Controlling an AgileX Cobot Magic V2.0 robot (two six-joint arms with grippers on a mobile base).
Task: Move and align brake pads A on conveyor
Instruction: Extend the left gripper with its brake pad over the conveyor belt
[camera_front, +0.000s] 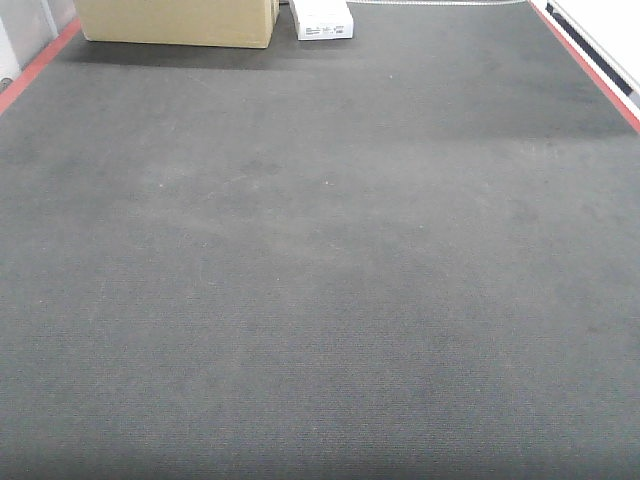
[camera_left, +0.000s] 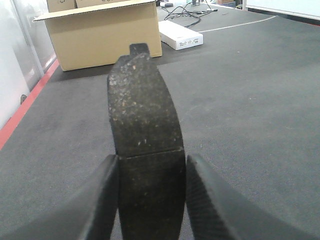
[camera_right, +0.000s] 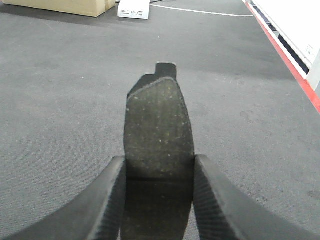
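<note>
- No brand or legible writing on either pad. We only see pale flecks in the friction faces.
- left pad (camera_left: 145, 150): dark grey to black, curved oblong with a coarse speckled face. A thin groove crosses it about level with the finger tips, and a small square tab sticks out at the far end.
- right pad (camera_right: 159, 145): same shape, with a slightly lighter, olive-grey face. The groove crosses just below the finger tips, and there is a stepped tab at the far end.
- left jaws: closed on the left pad, one black ribbed finger against each long edge. The pad points forward over the conveyor (camera_front: 320, 300). It doesn't touch the belt.
- right jaws: closed on the right pad in the same edge-to-edge grip, over the belt's right half, near the red frame (camera_right: 292, 65). It is also clear of the belt.
- Conveyor: dark grey ribbed fabric that fills the front view, with red frame along both side edges.
- cardboard box (camera_front: 175, 20): plain tan, on the belt at far left, top flap open.
- white box (camera_front: 322, 18): flat, just beside the cardboard box on its right. It carries a label with dark print too small to read.
- cables (camera_left: 192, 10): dark loops lying beyond the white box.
</note>
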